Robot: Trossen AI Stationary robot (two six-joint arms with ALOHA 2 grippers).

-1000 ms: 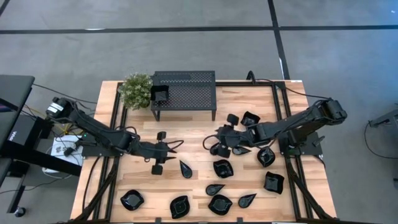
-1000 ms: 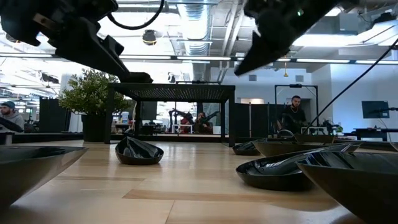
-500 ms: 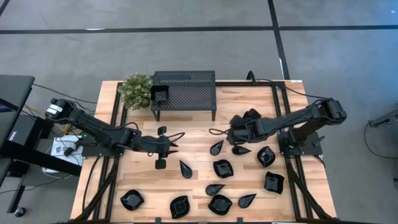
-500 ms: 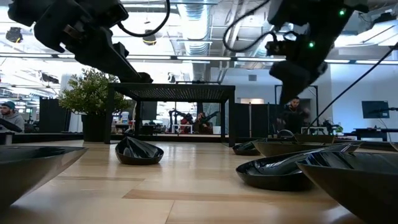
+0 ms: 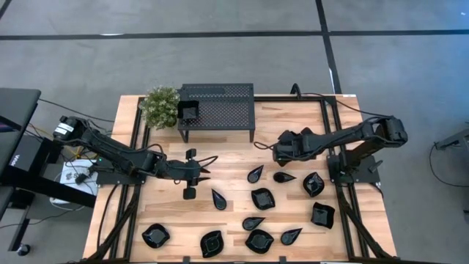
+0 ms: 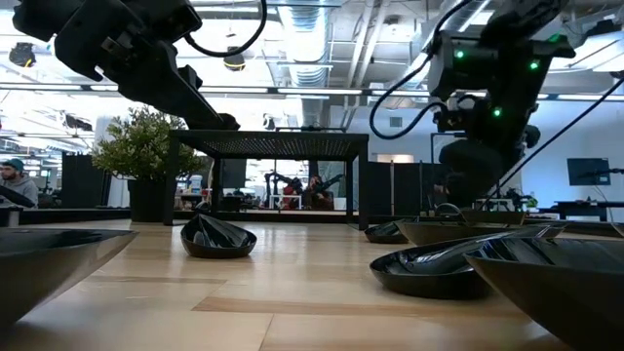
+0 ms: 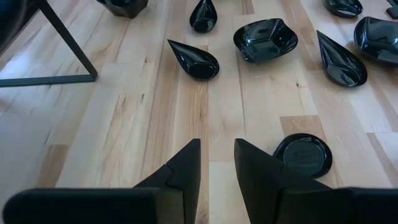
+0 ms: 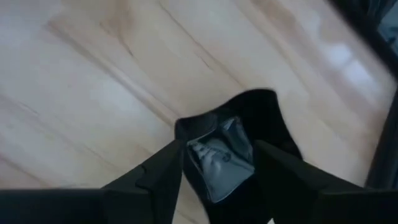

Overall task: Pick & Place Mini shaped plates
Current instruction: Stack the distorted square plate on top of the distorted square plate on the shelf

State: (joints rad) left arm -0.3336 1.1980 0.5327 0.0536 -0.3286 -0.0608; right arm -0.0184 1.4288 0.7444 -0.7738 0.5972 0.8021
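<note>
Many glossy black plates (image 5: pixel 262 199) on pale wood table (image 5: pixel 227 158) | right pincer (image 8: pixel 217 163) straddles one, parted | left pincer (image 7: pixel 216 163) narrow, empty

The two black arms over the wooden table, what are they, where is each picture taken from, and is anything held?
They are two robot arms, each ending in a two-finger gripper. One picture looks straight down, one looks level across the table, two come from wrist cameras. On the table lie small glossy black dishes, a perforated metal stand and a little plant. The left gripper hangs open and empty above bare wood. The right gripper is at a dish near the stand; whether it grips it is unclear.
</note>
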